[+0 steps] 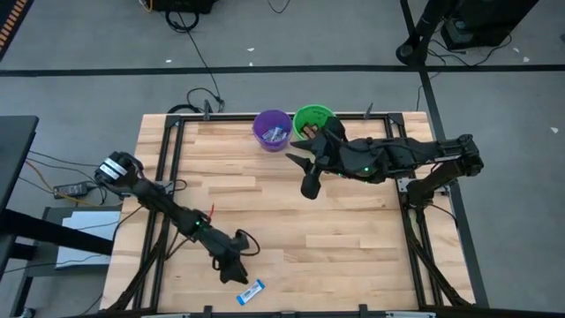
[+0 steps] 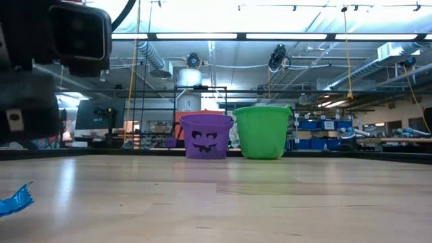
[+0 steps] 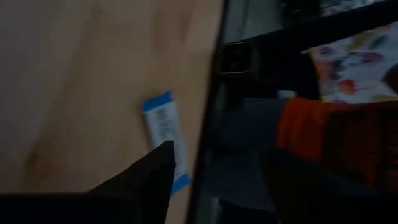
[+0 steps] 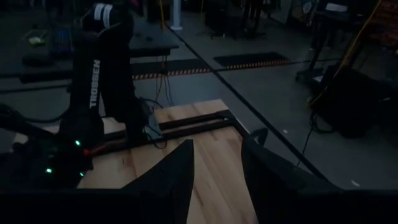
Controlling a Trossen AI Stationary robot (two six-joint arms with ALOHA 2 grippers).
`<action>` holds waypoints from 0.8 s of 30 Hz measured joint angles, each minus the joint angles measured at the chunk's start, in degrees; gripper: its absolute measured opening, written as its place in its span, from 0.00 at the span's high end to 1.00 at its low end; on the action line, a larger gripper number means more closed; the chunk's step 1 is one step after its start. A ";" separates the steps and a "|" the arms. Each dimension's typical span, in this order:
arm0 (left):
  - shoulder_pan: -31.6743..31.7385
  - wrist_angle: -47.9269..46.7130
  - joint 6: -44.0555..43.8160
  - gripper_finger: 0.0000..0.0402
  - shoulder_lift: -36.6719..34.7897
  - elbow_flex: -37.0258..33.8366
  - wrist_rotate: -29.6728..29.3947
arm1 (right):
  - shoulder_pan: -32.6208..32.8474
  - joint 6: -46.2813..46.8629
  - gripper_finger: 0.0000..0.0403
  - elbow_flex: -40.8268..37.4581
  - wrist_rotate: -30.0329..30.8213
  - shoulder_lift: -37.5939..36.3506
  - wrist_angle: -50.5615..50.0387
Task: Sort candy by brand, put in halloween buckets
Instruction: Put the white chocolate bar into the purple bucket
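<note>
A: Where is the candy bar [image 1: 251, 291] found, as seen from the left pincer [image 1: 237, 276]?

B: It is found just beside the tips of the left pincer, a little past them toward the near edge of the desk [image 1: 353, 256]. It lies flat on the wood, close to that edge, and no contact with the pincer is seen. In the left wrist view the blue-and-white wrapper [image 3: 166, 140] is shown directly ahead of one dark finger [image 3: 152, 171].

A: How is its long axis laid?

B: In the high view the bar is turned at a slant to the desk edge. In the left wrist view it seems to run roughly along the finger's own direction, so a turn of the wrist may be needed to take it across the narrow side. This is only judged.

A: And the state of each pincer?

B: The left pincer is apart. The right pincer [image 1: 306, 177] is seen apart and empty, held above the desk beside the green bucket [image 1: 312, 117] and the purple bucket [image 1: 272, 129], well apart from the bar. The left arm is clearly the nearer one.
</note>
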 joint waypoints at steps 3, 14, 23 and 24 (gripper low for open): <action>-0.57 -3.56 0.31 0.40 1.15 1.05 -1.23 | 0.00 -1.31 0.64 0.00 -0.01 0.00 -0.46; -2.02 -14.39 1.62 0.39 11.86 12.42 -1.95 | 0.11 -5.76 0.64 0.00 -1.89 0.00 -0.59; -2.27 -35.87 7.94 0.39 16.88 25.91 -0.90 | 0.11 -7.09 0.64 0.00 -3.42 0.02 -1.86; -2.29 -37.81 8.81 0.39 17.26 27.04 -1.11 | 0.11 -7.09 0.64 0.00 -3.45 0.02 -2.06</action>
